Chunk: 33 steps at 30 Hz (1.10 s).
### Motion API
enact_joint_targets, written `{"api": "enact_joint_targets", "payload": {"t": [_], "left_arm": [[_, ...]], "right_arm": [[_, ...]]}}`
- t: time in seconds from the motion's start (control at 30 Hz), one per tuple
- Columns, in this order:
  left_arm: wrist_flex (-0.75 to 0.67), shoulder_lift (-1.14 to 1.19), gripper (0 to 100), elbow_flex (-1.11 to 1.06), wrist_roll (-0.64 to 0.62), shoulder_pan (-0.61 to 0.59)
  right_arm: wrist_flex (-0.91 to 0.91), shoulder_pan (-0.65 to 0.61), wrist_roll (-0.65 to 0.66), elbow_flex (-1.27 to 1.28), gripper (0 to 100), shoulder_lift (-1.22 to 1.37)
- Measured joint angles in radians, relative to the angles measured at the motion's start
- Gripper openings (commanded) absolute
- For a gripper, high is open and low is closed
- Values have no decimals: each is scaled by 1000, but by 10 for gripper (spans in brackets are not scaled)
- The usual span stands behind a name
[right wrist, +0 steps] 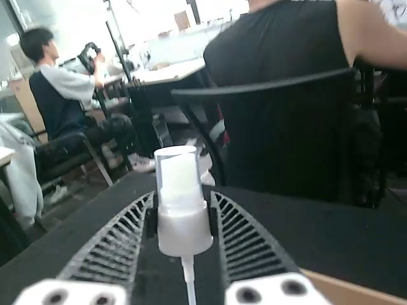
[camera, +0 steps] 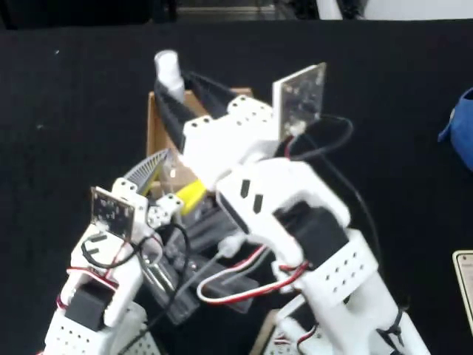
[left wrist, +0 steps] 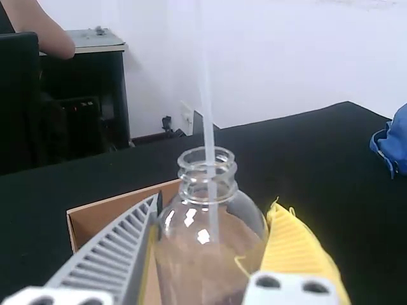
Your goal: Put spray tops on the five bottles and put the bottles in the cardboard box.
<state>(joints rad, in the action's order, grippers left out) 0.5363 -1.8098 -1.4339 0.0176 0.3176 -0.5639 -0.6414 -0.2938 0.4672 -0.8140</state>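
Start on your left: the cardboard box (camera: 153,122) sits on the black tabletop (camera: 369,89) with its open side up. The arms cover most of it in the high view, so you cannot tell what it contains. In the left wrist view its brown wall (left wrist: 95,216) shows just behind the bottle.

Your left end effector (left wrist: 215,203) is closed on the bottle (left wrist: 206,222), with the grey finger (left wrist: 114,254) on one side and the yellow finger (left wrist: 292,248) on the other. It holds the bottle upright at the box's near end. The bottle is clear plastic with a ribbed, uncapped neck, and a thin translucent dip tube (left wrist: 206,121) runs down from above through the mouth and into the body.

That tube hangs from the spray top (right wrist: 183,210), which your right end effector (right wrist: 183,196) pinches between its two black ribbed fingers. The top is white with a clear cap over the nozzle. It is well above the bottle's neck and not seated. In the high view it (camera: 168,70) stands over the far end of the box.

The right arm's white body (camera: 281,207) and its looping cables lie across the middle of the high view.

Far to the right, a blue cloth (camera: 462,129) lies at the tabletop's edge — well away from both arms.
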Motion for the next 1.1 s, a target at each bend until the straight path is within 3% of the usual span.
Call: {"api": "enact_joint_targets", "payload": {"t": [0.17,0.5,0.6,0.77,0.93,1.1], "left_arm": [[0,0,30,0,0,0],[0,2,30,-26,0,0],[0,2,30,-31,0,0],[-11,2,30,-31,0,0],[-130,2,30,-31,0,-63],[-333,0,30,-69,0,-178]], "right_arm": [[-137,-46,0,0,208,-18],[-199,-68,2,0,208,-68],[-245,-60,69,0,208,-124],[-336,143,192,3,181,-261],[-331,408,140,169,60,-328],[-146,568,91,460,32,-336]]}}
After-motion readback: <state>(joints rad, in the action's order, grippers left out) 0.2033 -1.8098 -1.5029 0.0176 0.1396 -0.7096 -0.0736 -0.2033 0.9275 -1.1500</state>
